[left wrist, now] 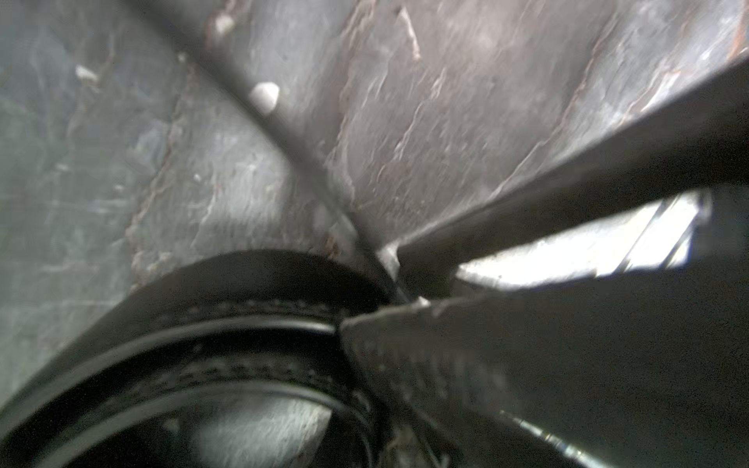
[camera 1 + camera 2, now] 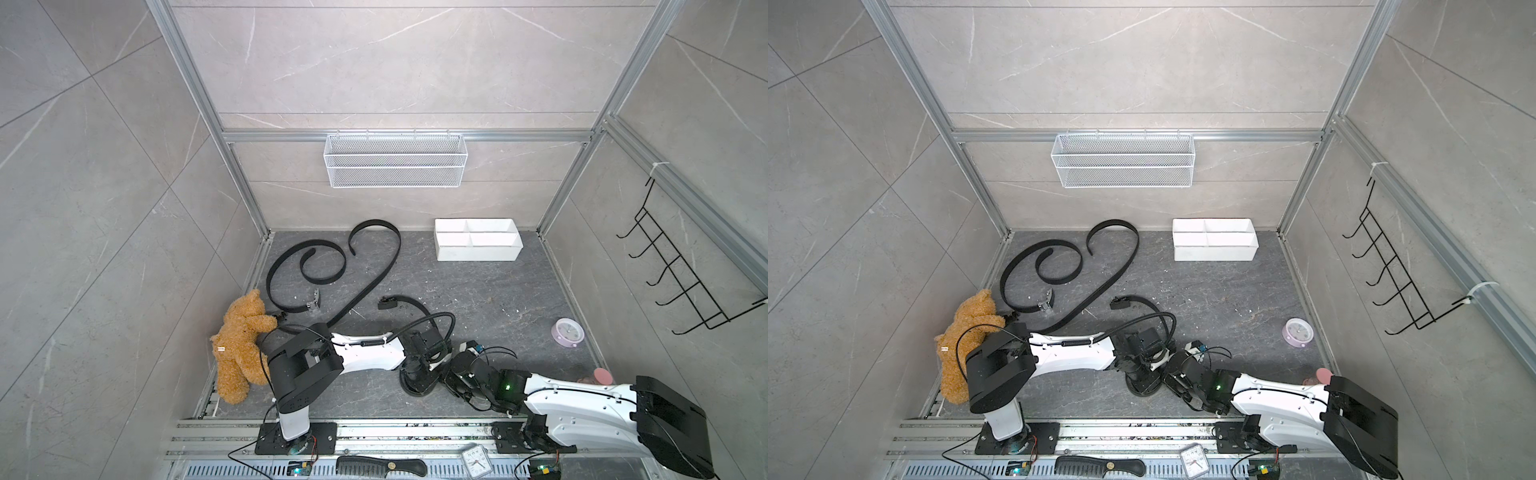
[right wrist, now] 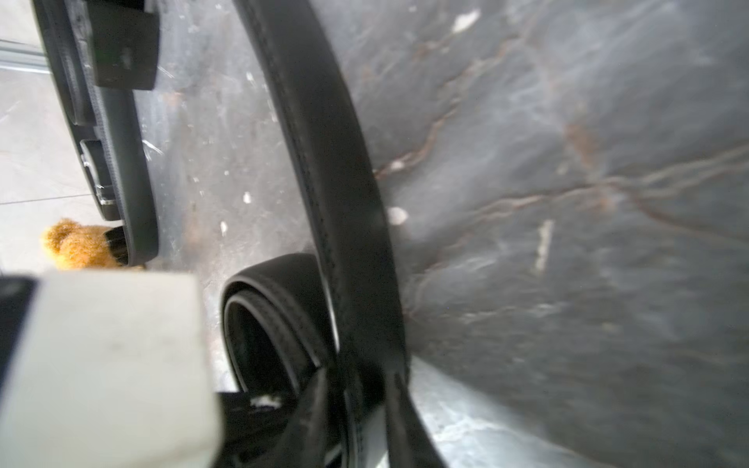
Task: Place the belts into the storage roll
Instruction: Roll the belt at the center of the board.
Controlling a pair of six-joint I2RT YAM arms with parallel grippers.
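Observation:
Three black belts lie on the dark floor. One spirals at the back left (image 2: 324, 266). A long one (image 2: 376, 270) curves from the back wall toward the left arm. The third runs from its buckle (image 2: 388, 302) into a tight coil (image 2: 415, 384) (image 1: 202, 344) (image 3: 275, 316) at the front middle. My left gripper (image 2: 424, 361) (image 1: 377, 425) points down into that coil, shut on its windings. My right gripper (image 2: 449, 376) (image 3: 356, 429) sits just beside it, fingers (image 3: 308, 421) pressed on the strap (image 3: 324, 121) leading into the coil. The white four-compartment storage roll (image 2: 478, 253) (image 2: 1214, 252) stands at the back right with nothing in it.
A brown teddy bear (image 2: 241, 345) lies against the left wall by the left arm. A pink clock (image 2: 567, 332) and a pink item (image 2: 602, 376) lie at the right. A wire basket (image 2: 395, 160) hangs on the back wall, a hook rack (image 2: 681, 274) on the right wall.

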